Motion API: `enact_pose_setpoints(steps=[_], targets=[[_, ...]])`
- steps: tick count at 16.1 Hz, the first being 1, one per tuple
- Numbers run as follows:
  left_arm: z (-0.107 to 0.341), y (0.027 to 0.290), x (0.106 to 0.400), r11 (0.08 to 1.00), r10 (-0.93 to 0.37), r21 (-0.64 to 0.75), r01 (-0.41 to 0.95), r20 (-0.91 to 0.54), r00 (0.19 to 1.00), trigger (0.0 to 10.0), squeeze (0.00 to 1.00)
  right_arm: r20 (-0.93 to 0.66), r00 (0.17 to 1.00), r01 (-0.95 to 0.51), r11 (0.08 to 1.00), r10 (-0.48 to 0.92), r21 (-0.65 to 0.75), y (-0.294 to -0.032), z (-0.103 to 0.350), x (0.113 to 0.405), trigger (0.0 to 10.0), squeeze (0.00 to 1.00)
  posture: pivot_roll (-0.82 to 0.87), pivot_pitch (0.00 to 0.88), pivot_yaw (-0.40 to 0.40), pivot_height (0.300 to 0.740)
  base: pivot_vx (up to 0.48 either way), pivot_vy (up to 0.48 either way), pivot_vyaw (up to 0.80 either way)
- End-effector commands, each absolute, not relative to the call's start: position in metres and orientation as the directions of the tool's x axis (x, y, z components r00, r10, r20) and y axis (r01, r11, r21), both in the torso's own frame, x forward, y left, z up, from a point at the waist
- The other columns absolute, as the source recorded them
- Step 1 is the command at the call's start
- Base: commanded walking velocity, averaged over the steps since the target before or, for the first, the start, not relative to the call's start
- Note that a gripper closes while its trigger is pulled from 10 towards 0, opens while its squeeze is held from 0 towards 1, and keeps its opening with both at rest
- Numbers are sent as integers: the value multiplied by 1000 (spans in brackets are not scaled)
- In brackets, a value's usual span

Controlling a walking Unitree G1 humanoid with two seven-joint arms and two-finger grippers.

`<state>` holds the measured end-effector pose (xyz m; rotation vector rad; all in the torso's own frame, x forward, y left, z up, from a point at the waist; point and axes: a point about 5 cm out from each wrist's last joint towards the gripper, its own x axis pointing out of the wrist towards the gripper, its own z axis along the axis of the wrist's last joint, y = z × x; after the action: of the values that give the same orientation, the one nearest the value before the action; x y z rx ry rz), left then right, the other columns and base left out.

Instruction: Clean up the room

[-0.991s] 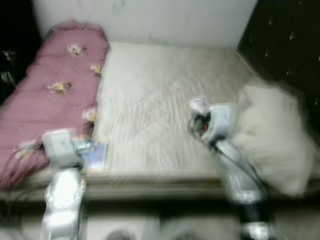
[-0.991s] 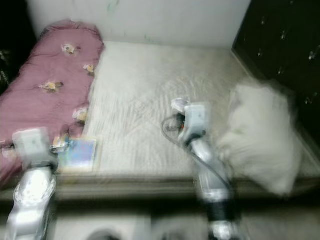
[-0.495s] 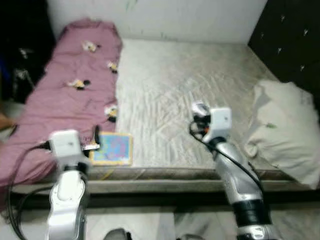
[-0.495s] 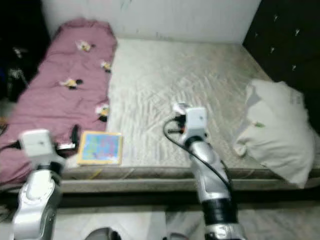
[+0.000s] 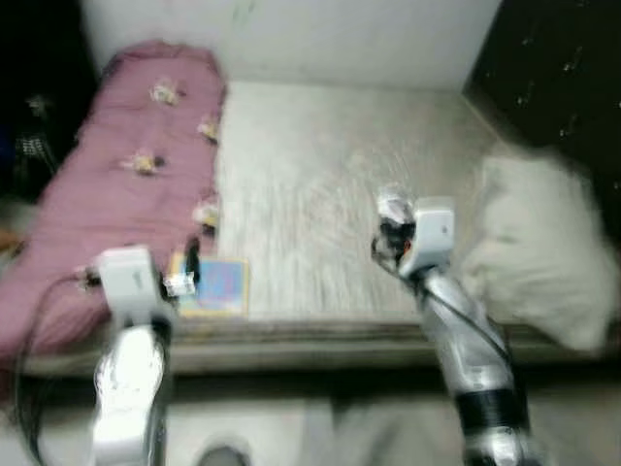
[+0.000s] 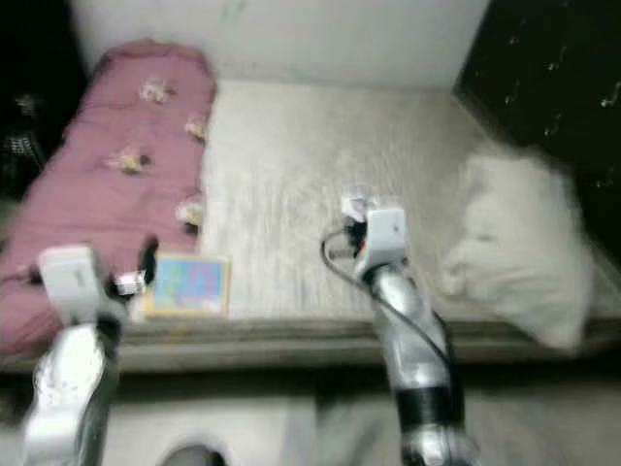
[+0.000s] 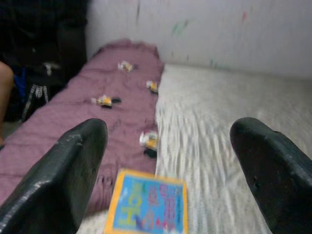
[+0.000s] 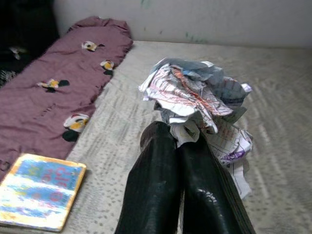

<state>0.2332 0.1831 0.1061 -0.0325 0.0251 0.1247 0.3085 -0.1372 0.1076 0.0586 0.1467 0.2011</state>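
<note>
My right gripper (image 8: 181, 139) is shut on a crumpled wad of printed paper (image 8: 197, 100), held above the middle of the cream mattress (image 5: 330, 184). The wad (image 5: 390, 209) shows at the tip of the right arm. A thin book with a blue and yellow cover (image 5: 215, 284) lies flat near the mattress's front edge, beside the pink blanket (image 5: 126, 184). My left gripper (image 7: 168, 146) is open just short of the book (image 7: 148, 208), and its wide-set black fingers (image 7: 68, 168) hold nothing.
A white pillow (image 5: 543, 248) lies at the right side of the bed against a dark headboard (image 5: 558, 68). The pink blanket (image 8: 58, 92) with small cartoon prints covers the left strip. A white wall (image 5: 291, 39) stands behind. A person's knee (image 7: 5, 80) shows past the blanket.
The head camera has swayed and the picture is blurred again. Both arms keep nearly the same pose, with the paper wad still in the right gripper.
</note>
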Motion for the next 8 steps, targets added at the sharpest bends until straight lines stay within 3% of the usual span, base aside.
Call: enact_pose_setpoints(steps=[1,8], targets=[[112,184,237,992,119,-29,-119,-2,993,10000,0,-129,971,-191,979,200,75,-137,111,310,10000,0,9,0,-56,740,326,0,0],[114,183,238,993,113,-32,-113,-2,994,10000,0,-128,973,-187,980,195,72,-137,112,312,10000,0,4,0,-56,740,326,0,0]])
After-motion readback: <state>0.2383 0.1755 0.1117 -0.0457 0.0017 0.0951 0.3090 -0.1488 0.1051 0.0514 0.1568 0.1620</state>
